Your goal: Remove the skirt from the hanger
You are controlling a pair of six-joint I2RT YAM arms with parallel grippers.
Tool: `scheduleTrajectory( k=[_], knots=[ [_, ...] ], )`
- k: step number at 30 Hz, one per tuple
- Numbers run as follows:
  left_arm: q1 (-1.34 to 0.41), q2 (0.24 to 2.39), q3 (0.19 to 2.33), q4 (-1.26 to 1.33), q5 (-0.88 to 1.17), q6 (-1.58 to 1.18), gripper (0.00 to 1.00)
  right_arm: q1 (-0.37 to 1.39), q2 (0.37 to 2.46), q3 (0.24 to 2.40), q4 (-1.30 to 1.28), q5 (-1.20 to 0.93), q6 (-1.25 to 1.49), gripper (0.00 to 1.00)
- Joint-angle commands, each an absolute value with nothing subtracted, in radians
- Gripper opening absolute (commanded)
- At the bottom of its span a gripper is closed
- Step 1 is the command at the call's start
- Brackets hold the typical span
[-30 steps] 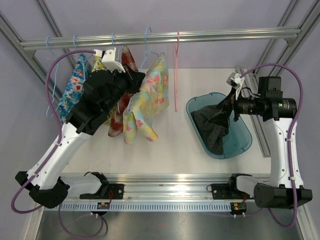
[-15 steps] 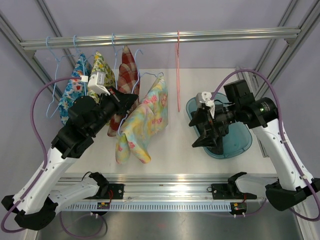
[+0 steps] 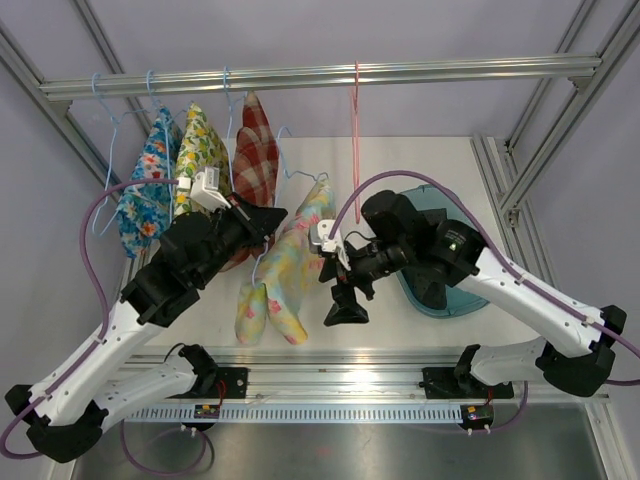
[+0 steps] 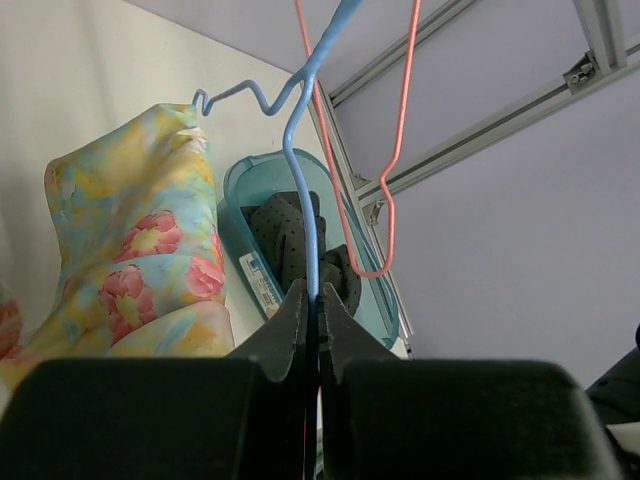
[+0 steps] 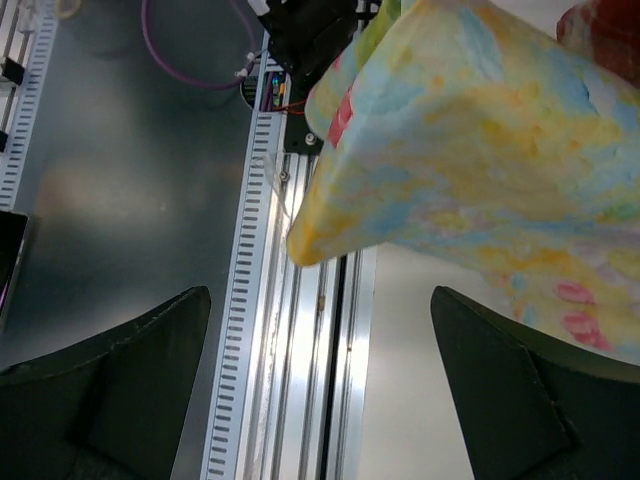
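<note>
White table (image 3: 420,160) under aluminium rail (image 3: 450,70), lilac walls around. Other skirts (image 3: 200,160) hang on rail at left. Yellow floral skirt (image 3: 290,265) sits on blue hanger (image 4: 310,215), in air over table middle, between both arms. Long axis slants: waist up and far, hem down toward near edge. Left gripper (image 4: 312,300) clamps hanger wire. Right gripper (image 3: 345,305) spread wide, just beside skirt lower part; contact not clear.

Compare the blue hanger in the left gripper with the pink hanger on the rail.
The blue hanger carries the floral skirt; the pink hanger is bare. The blue hanger is clamped in the left gripper; the pink hanger hangs free from the rail. Both are thin wire hangers.
</note>
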State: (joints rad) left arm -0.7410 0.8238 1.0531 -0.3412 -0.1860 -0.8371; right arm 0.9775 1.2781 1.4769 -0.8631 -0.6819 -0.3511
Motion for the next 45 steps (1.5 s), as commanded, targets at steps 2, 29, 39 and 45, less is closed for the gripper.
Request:
scheduleTrajectory(
  k=[2,29,39,45],
  knots=[
    [-0.772,0.796,1.06,-0.17,-0.291,-0.92,0.0,1.066,1.276,1.415,-0.569,-0.566,-0.151,0.99],
    [-0.781,0.775,1.025,-0.138,-0.284,-0.85,0.0,1.072,1.393,1.609,-0.593,-0.645,-0.288,0.0],
    [-0.782,0.629,0.838,-0.158,-0.213,-0.643,0.0,0.896,1.229,1.698,-0.672,-0.683,-0.437,0.0],
    [-0.782,0.568,0.834,-0.207,-0.213,-0.551,0.0,0.853,1.166,1.689,-0.679,-0.634,-0.439,0.0]
  ],
)
